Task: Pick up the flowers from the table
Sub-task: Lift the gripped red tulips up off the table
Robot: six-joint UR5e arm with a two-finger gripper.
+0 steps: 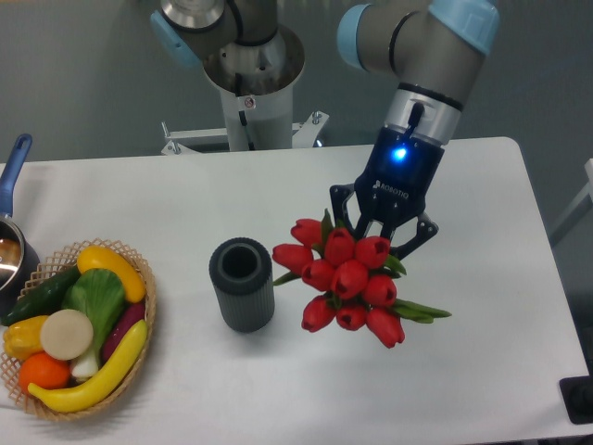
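The flowers (347, 284), a bunch of red tulips with green leaves, hang in the air over the white table (482, 306), their heads toward the camera. My gripper (380, 234) is shut on the stems just behind the blooms. The stems are mostly hidden by the tulip heads and the gripper. The bunch hangs just right of a dark cylindrical vase (243, 284).
A wicker basket (144, 320) with fruit and vegetables sits at the front left. A pot with a blue handle (13, 181) is at the left edge. The robot's base (252, 83) stands behind the table. A dark object (579, 400) sits off the front right corner.
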